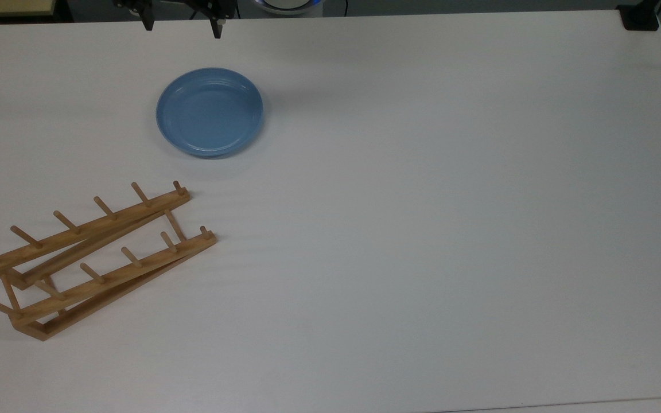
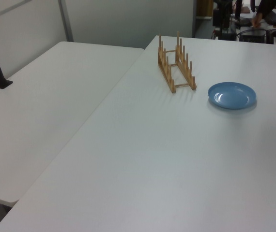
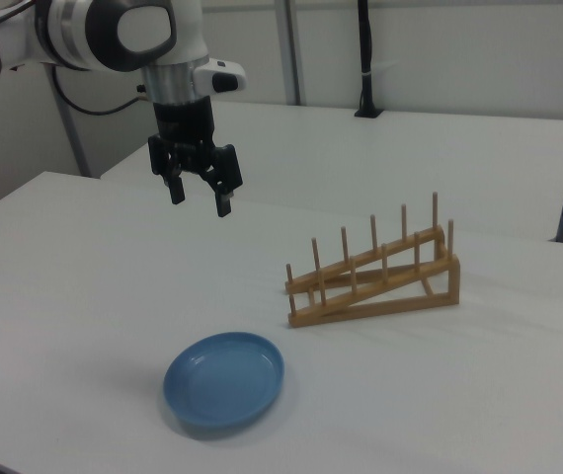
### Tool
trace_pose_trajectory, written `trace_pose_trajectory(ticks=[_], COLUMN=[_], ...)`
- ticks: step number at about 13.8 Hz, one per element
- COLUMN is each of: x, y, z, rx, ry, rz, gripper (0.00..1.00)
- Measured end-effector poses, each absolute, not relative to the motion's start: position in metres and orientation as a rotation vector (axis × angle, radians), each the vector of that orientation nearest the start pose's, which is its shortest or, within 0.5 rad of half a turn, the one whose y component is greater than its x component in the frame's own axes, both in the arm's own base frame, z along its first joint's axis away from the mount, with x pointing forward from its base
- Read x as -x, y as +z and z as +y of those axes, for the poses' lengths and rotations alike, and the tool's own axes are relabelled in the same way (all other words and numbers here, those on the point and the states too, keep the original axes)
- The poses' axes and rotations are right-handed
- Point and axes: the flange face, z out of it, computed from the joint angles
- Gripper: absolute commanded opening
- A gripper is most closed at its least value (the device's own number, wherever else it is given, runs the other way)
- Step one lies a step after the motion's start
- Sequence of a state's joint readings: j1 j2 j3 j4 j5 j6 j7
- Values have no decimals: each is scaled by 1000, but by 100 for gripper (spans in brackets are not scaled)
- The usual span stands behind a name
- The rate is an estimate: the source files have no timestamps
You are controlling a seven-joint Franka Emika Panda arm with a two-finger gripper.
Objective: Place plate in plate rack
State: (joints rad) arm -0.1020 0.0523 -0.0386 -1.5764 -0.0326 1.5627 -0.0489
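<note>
On the white table (image 1: pixel 422 229) I see the plate (image 1: pixel 210 112) lying flat and right side up, light blue and glossy, with faint rings inside its raised rim. From the top view it sits toward the upper left of the tabletop, and the plate rack (image 1: pixel 92 258) stands apart from it, lower and farther to the top view's left, angled so its two rails run diagonally. My right view shows the plate (image 3: pixel 225 382) in the foreground and the plate rack (image 3: pixel 375 272) behind it to the right view's right, its rails sloping upward from a low end to a high end, each carrying a row of upright round pegs. None of the slots between the pegs holds anything. In the left view the plate (image 2: pixel 232 95) rests just to the right of the plate rack (image 2: pixel 176 65), with a bare strip of table between them, so the two are near but not touching. My gripper (image 3: pixel 201 197) hangs in the air above the table, well clear of the surface, pointing straight down; its two black fingers are spread apart with nothing between them. In the top view the gripper (image 1: pixel 182 27) shows at the upper edge, beyond the plate's far rim. A black pole (image 3: pixel 365 59) stands on the neighbouring table behind.
</note>
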Motion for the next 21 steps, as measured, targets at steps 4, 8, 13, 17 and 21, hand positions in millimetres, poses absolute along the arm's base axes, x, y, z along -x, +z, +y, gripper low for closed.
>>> trace_pose_trajectory(ticks=[4, 8, 13, 17, 21], x=[-558, -556, -556, -556, -556], y=[595, 597, 597, 597, 597], z=[-83, -84, -84, -84, -84], rx=[3166, 3166, 3166, 3166, 3166], ry=[120, 122, 122, 122, 122], rz=[148, 149, 149, 150, 149], gripper=[100, 100, 100, 100, 100])
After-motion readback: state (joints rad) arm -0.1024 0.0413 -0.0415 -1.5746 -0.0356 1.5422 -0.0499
